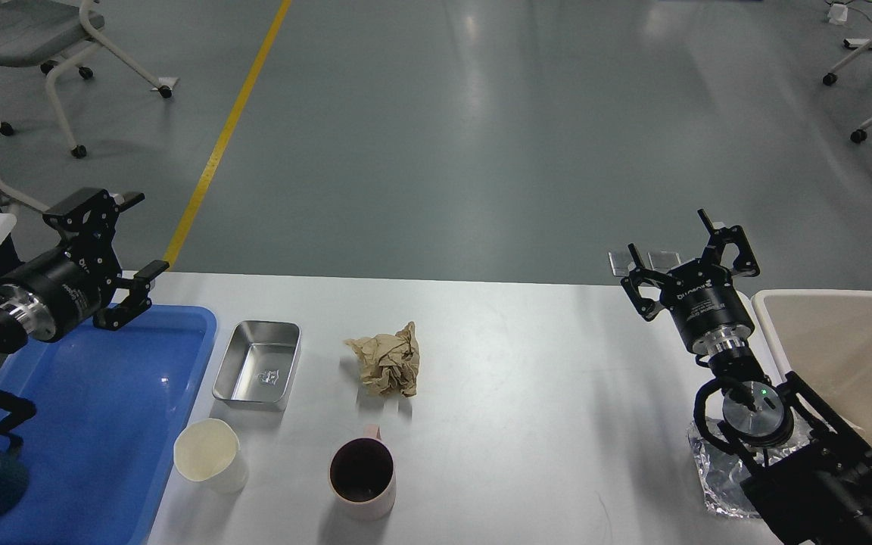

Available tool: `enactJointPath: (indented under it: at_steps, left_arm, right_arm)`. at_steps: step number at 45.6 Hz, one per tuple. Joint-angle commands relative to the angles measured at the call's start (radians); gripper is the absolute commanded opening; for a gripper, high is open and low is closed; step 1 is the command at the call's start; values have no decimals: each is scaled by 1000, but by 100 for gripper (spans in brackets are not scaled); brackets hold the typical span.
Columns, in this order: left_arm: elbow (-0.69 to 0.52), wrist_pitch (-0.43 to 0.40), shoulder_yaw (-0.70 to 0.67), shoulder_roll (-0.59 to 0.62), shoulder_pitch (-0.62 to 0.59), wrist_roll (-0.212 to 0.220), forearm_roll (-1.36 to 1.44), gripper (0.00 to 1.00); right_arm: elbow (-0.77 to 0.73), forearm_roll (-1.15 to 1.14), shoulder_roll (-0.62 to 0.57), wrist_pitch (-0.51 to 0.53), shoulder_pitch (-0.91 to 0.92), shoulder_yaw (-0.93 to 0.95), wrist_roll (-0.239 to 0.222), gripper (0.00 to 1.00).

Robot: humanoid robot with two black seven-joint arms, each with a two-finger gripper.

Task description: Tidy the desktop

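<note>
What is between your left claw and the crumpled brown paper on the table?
The metal tray sits on the desktop between my left gripper and the crumpled paper. It is low and the gripper hangs above it, so it probably won't block a reach.

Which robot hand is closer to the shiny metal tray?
Left. The left gripper hangs open above the far corner of the blue tray, just left of the metal tray. The right gripper is open far across the desktop, by the beige bin.
</note>
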Motion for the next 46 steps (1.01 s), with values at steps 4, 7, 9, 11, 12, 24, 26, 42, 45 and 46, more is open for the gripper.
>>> enactJointPath:
  at_steps: [4,7,9,11,12,24,26,42,45,46]
  left_arm:
    - [-129,54,123,179,-16,-8,64,96]
    - [-170,52,132,247,-13,-8,84,96]
    - [-193,48,134,291,-9,-7,93,96]
    - [-209,38,135,337,-2,-7,100,96]
    - [-216,34,135,357,-1,-7,103,96]
    - [-255,-66,195,534,5,16,147,96]
    - [-253,-69,216,546,4,39,149,96]
    - [-253,-130,216,523,-7,78,164,96]
    - [-253,-127,218,487,2,76,196,96]
    - [-253,-127,218,467,4,76,210,96]
  right_arm:
    - [0,0,-6,0,4,0,-2,100]
    - [0,0,-14,0,6,0,-3,100]
    - [0,0,-21,0,6,0,-3,100]
    - [-1,0,-23,1,6,0,-3,100]
    - [0,0,-26,1,5,0,-3,100]
    - [-4,0,-27,3,6,-2,-3,100]
    - [-4,0,-27,3,4,-2,-3,100]
    - [-4,0,-27,5,0,-2,-3,100]
    - [-4,0,-27,5,0,-2,-3,100]
    - [-4,0,-27,5,-2,-2,-3,100]
